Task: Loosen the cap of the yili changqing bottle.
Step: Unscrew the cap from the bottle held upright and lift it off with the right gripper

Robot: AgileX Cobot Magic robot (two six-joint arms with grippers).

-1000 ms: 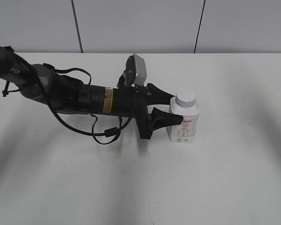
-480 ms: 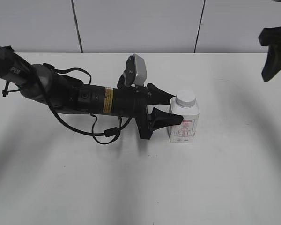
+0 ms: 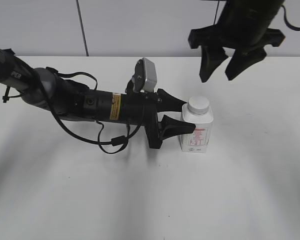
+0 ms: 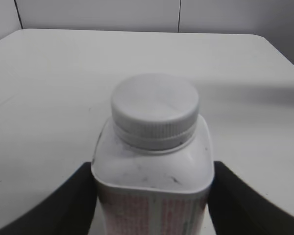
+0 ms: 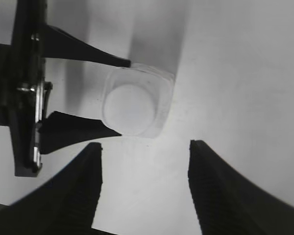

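Exterior view: the yili changqing bottle point(image 3: 196, 131) stands upright on the white table point(image 3: 230, 190), a little right of centre, with its red-printed label facing the camera. The cap point(image 3: 198, 105), a flat white disc, sits on the neck. The left arm point(image 3: 65, 100) lies low across the table from 9 o'clock, its black cable point(image 3: 112, 142) looping beneath it. The left gripper point(image 3: 182, 117) is clasped on the bottle body: one finger touches the far side near the shoulder, the other point(image 3: 177, 126) presses the near side just below it.

The right gripper point(image 3: 225, 65) hangs above the table at 12 o'clock from the bottle, well apart from it, jaws spread wide and holding nothing.

Left wrist view: the bottle point(image 4: 154, 188) fills the lower centre, sloped shoulders showing grey scuffs, the ribbed cap point(image 4: 155, 108) above them. The dark fingers point(image 4: 63, 205) flank the body at 9 and 3 o'clock, touching it on both sides.

Right wrist view, looking straight down: the cap point(image 5: 127, 108) appears as a pale circle inside the squarish bottle outline point(image 5: 161, 95). The left gripper's fingers point(image 5: 83, 49) meet the bottle from 9 o'clock, one at its upper edge and one at its lower. The right gripper's own ridged fingers point(image 5: 85, 188) sit at 6 o'clock, parted, with bare table point(image 5: 245, 73) between them.
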